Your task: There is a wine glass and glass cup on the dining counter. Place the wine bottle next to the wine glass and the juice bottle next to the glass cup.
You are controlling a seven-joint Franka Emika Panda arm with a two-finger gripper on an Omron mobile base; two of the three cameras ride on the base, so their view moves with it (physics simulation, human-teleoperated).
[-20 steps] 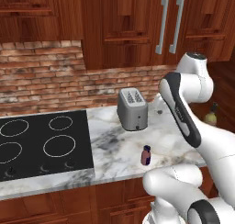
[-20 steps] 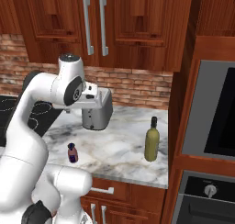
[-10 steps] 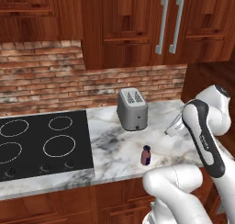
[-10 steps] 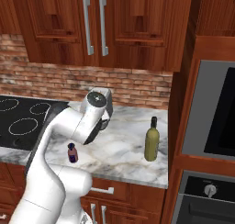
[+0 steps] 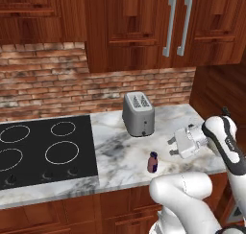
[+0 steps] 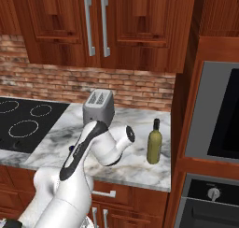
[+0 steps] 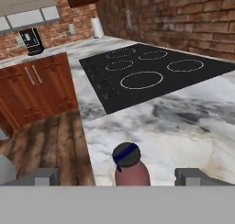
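Hand view: juice bottle (image 7: 131,170) stubby, dark red, bluish cap.

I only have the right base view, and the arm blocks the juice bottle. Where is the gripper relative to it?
Observer: In the left base view the gripper hangs to one side of the juice bottle, apart from it, pointing at it.
Operator: Jaws open?
Observer: Yes. The hand view shows the fingertips spread wide, with the bottle's cap between them.
Operator: Is the bottle upright?
Observer: Upright, near the front edge of the worktop, in front of the toaster.
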